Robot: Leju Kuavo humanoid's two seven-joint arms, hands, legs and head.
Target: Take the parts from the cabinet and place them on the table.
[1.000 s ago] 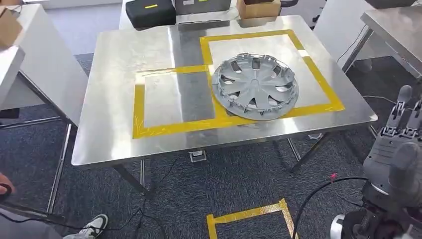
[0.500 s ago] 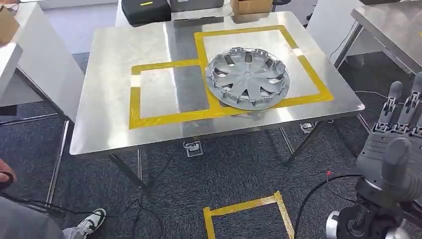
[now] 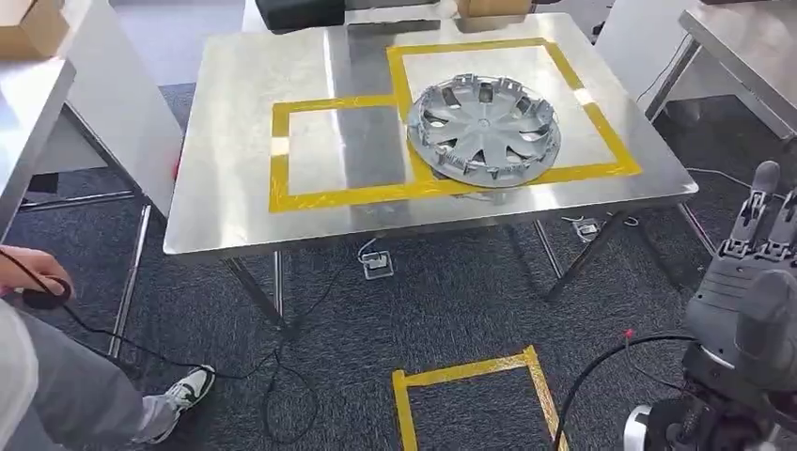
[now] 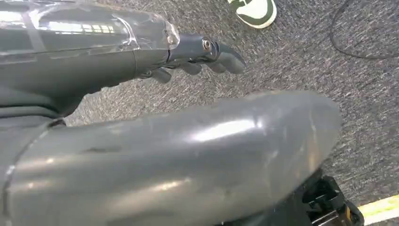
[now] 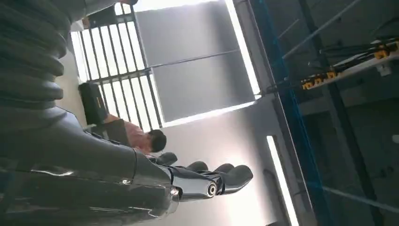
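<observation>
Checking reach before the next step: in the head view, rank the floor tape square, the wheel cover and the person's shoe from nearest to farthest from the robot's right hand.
From the right hand:
1. Floor tape square, on the carpet, leftward.
2. Wheel cover, on the table ahead.
3. Shoe, far left on the floor.

Camera view: shifted, whole scene displaced; table (image 3: pixel 235 188) and hubcap (image 3: pixel 483 131) not moved themselves. Person (image 3: pixel 56 385) at lower left: more in frame, hand (image 3: pixel 28 272) gripping cable.

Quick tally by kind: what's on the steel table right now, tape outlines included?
Hubcap: 1
Yellow tape outlines on the table: 2, large and small
Total: 3
Both hands, left and right, hold nothing.
</observation>
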